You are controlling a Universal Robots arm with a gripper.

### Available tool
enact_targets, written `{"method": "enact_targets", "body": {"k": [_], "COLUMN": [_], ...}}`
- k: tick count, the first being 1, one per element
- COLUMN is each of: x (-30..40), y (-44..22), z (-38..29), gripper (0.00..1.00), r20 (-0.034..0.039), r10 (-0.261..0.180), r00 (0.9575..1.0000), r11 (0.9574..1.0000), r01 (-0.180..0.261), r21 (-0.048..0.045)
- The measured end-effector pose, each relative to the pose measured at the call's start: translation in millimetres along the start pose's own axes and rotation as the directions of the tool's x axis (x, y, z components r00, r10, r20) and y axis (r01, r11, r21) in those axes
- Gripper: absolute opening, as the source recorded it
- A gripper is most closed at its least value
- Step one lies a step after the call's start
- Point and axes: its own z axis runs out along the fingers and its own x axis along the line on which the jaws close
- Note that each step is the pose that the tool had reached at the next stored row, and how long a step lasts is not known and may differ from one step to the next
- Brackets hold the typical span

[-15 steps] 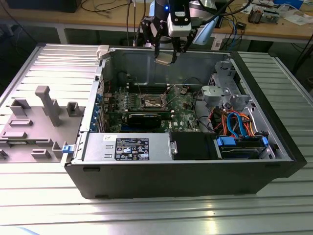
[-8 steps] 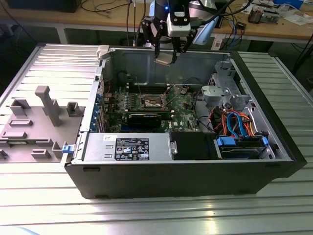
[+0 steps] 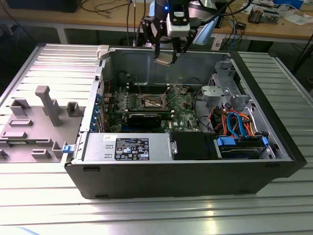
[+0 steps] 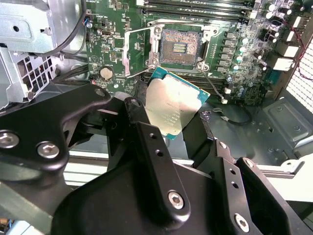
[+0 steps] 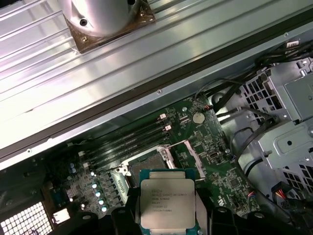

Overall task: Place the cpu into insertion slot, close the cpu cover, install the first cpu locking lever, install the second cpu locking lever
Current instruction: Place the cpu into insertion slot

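The open black metal computer case (image 3: 195, 178) is lying on a ribbed metal table (image 3: 146, 215). It is housing a green circuit board (image 3: 185, 105), a silver power-supply box (image 3: 98, 147) against its near wall, a long black card (image 3: 146, 119), and orange and blue cables (image 3: 234, 122) towards the exterior view's right.

On the board, the small square silver-rimmed insertion slot (image 4: 178, 46) is lying bare, dark centre showing. The thin silvery cpu cover (image 4: 138, 51) is standing raised just beside it.

The black two-fingered gripper (image 3: 167, 55) is hanging above the case near its far wall. Its fingers (image 4: 142, 117) are pressing on opposite edges of the small flat silver-grey cpu (image 5: 167, 205), well above the slot.

A grey moulded fixture tray (image 3: 44, 112) is sitting at the exterior view's left.

A white label (image 3: 132, 148) is showing on the power-supply box, and fine print is showing on the chip's top.
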Motion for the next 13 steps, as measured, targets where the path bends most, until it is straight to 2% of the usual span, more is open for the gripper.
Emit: {"method": "enact_targets", "body": {"k": [13], "x": [0.0], "y": [0.0], "z": [0.1], "gripper": [0.54], "r20": [0.0013], "r10": [0.014], "r00": [0.9999], "r11": [0.9999], "r01": [-0.014], "r21": [-0.0003]}}
